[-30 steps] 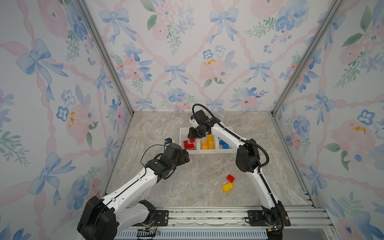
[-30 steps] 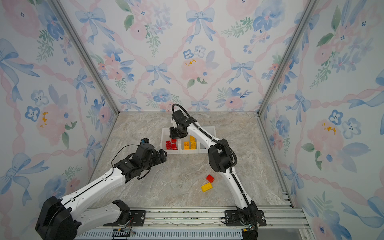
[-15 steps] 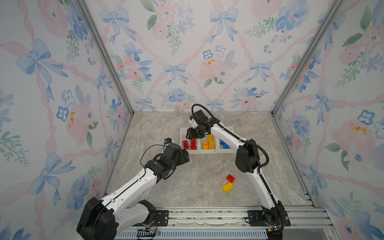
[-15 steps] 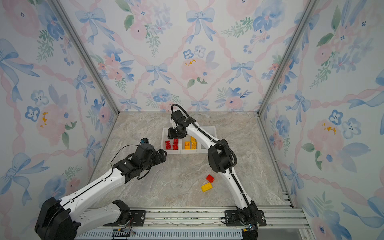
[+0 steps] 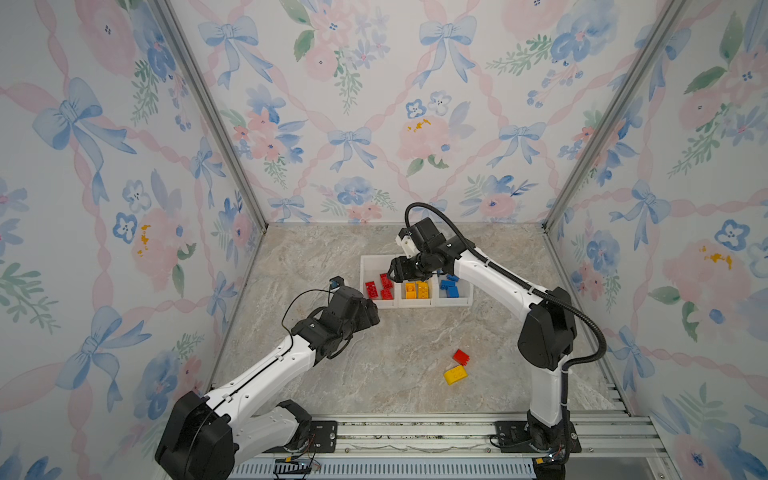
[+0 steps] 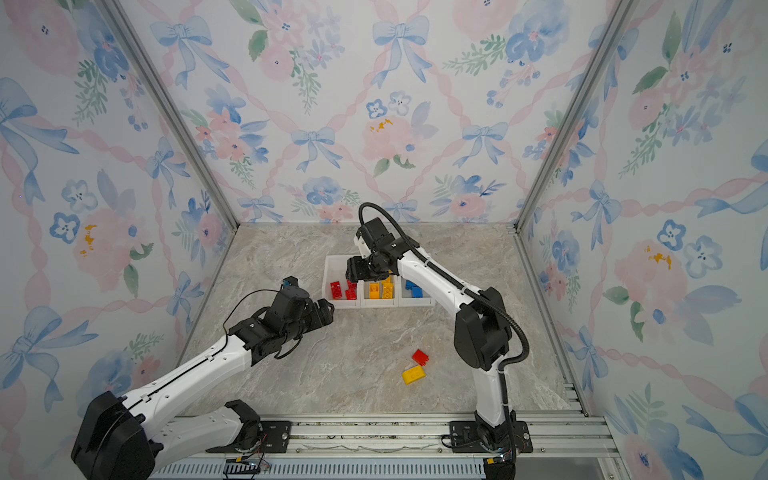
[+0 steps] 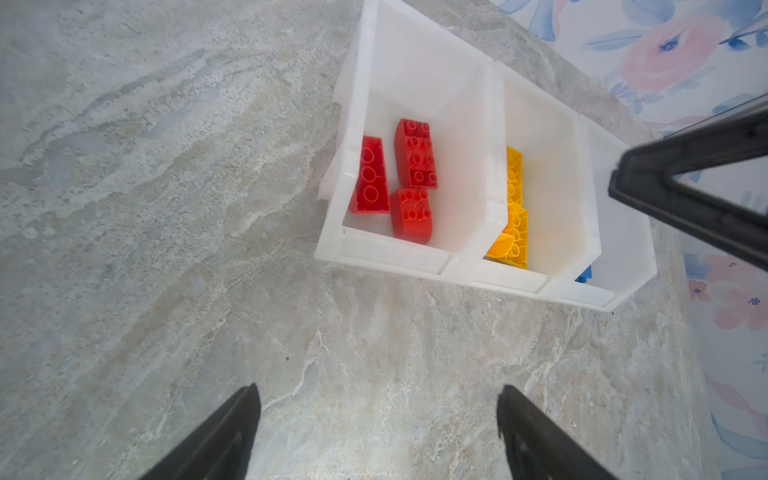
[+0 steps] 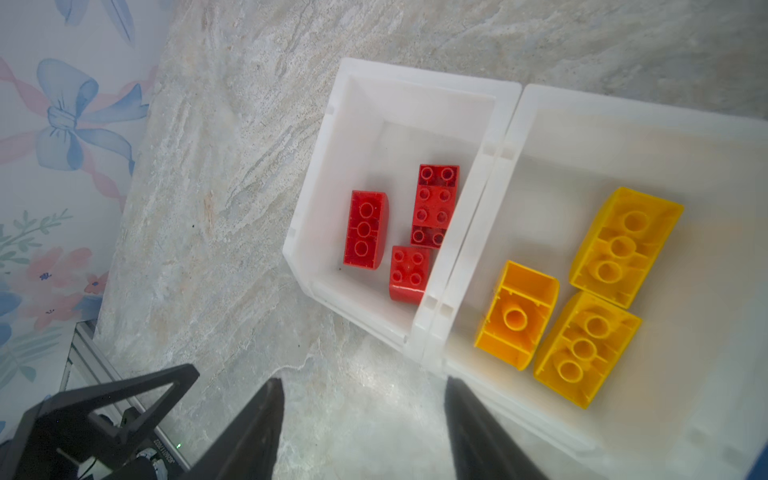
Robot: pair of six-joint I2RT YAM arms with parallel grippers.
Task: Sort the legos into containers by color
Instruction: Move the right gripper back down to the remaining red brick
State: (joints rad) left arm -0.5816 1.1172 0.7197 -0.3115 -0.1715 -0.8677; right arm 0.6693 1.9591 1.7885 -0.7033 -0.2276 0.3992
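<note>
Both top views are looking down from high on the near side, side by side, sharing almost the whole table (image 5: 395, 345). Both wrist cameras are looking steeply down from close, overlapping on the containers (image 7: 386, 255).

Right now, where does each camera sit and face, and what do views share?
Top views: high at the front, looking down toward the back wall; left arm, right arm, bins, two loose bricks show.
Left wrist: on the left arm, looks down past the open left end effector at the bins.
Right wrist: above the bins, looks down past the right end effector.
Shared: both wrist views show three red bricks.
</note>
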